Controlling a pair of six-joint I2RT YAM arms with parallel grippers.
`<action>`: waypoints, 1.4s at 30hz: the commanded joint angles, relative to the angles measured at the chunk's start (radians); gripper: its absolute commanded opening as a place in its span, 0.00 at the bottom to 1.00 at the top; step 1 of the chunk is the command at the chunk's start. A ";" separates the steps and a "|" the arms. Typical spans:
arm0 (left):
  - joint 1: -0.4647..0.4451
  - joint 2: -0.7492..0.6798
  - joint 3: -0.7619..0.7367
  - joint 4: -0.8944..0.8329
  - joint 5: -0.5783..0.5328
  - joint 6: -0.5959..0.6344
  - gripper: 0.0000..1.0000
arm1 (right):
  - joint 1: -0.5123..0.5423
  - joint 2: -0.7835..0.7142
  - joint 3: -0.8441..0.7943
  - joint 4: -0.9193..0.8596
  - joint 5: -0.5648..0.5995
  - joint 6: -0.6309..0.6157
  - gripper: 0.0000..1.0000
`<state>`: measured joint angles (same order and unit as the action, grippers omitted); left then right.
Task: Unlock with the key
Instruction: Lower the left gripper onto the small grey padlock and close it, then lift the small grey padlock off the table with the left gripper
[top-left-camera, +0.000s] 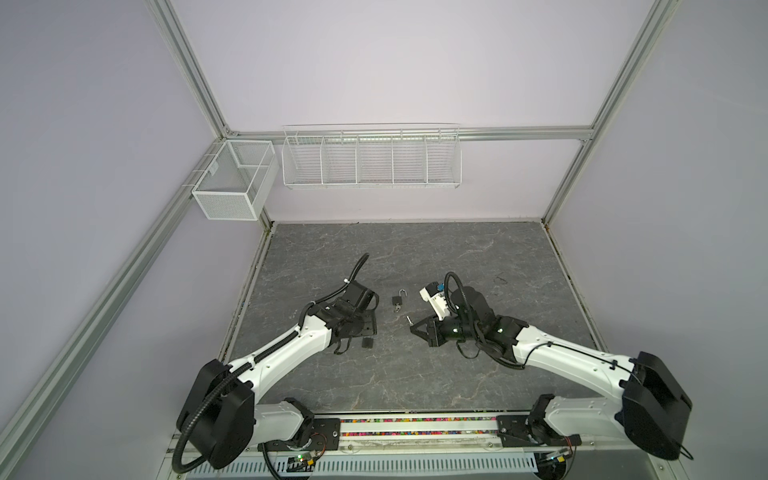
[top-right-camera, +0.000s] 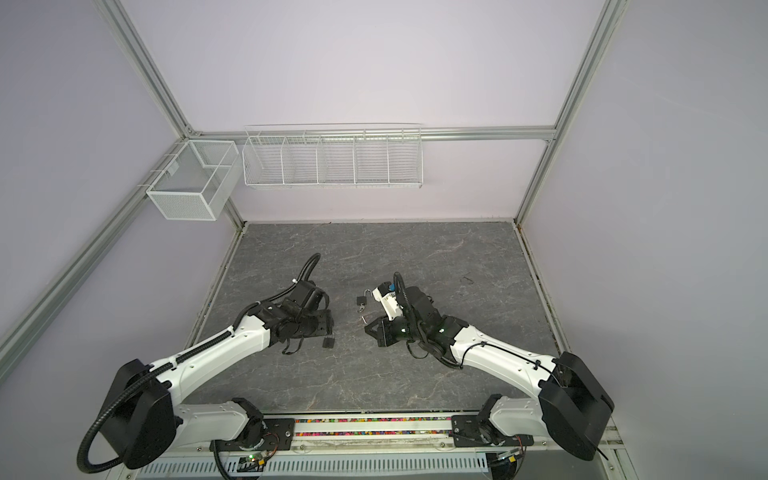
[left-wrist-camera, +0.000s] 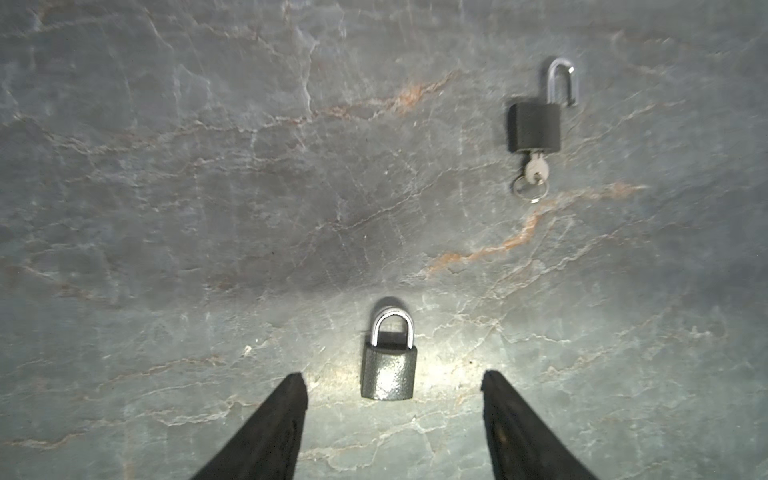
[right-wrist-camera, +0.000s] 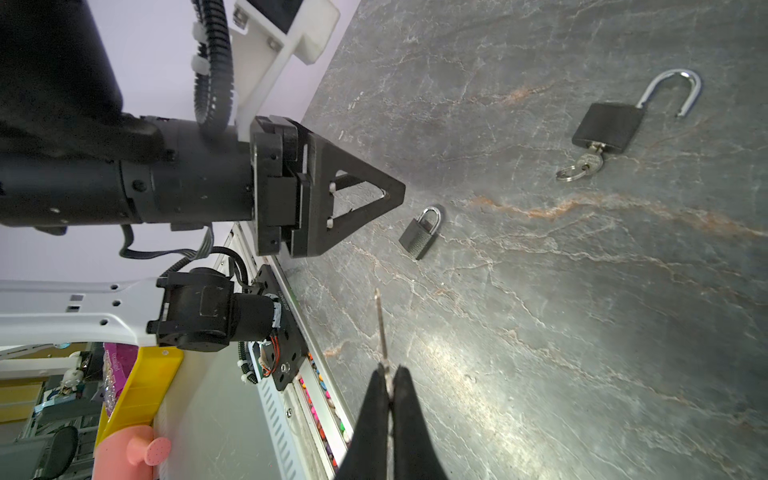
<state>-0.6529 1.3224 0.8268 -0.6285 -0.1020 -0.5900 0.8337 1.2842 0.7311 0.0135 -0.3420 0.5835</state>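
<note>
One job looks done. The open lock (left-wrist-camera: 534, 124) lies flat on the gray table (top-left-camera: 457, 257) with its silver loop popped up. The other key (left-wrist-camera: 536, 168) is stuck in its bottom.

The second job is not done yet. The shut lock (right-wrist-camera: 417, 239) lies flat on the table, near the open lock but not touching it. Its loop is pushed all the way in, and no key is in it.

I think three steps are left. The shut lock must be grabbed, the key must go into it, and the key must be turned.

The left arm reaches out over the table and bends down at the wrist. The left gripper (left-wrist-camera: 393, 376) points down at the shut lock. Its two black fingers (left-wrist-camera: 286, 415) are spread wide, one on each side of the lock. They hold nothing, and they do not seem to touch the lock.

The right arm comes in low from the other side. The right gripper (right-wrist-camera: 388, 372) is squeezed tight on the key (right-wrist-camera: 381, 324). The thin key sticks out past the tips and points toward the locks. It is up off the table and well apart from the shut lock.
</note>
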 joint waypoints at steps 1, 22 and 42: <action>-0.006 0.047 0.003 0.003 0.041 0.018 0.67 | 0.010 0.011 -0.032 0.041 0.006 0.019 0.06; -0.080 0.307 0.073 -0.031 0.007 0.020 0.59 | 0.009 0.027 -0.015 -0.007 0.023 -0.015 0.06; -0.119 0.279 0.040 -0.059 -0.057 -0.054 0.47 | 0.008 0.087 0.002 0.009 0.012 -0.007 0.06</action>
<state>-0.7666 1.5764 0.8482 -0.6586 -0.1307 -0.6361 0.8360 1.3628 0.7204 0.0120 -0.3298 0.5758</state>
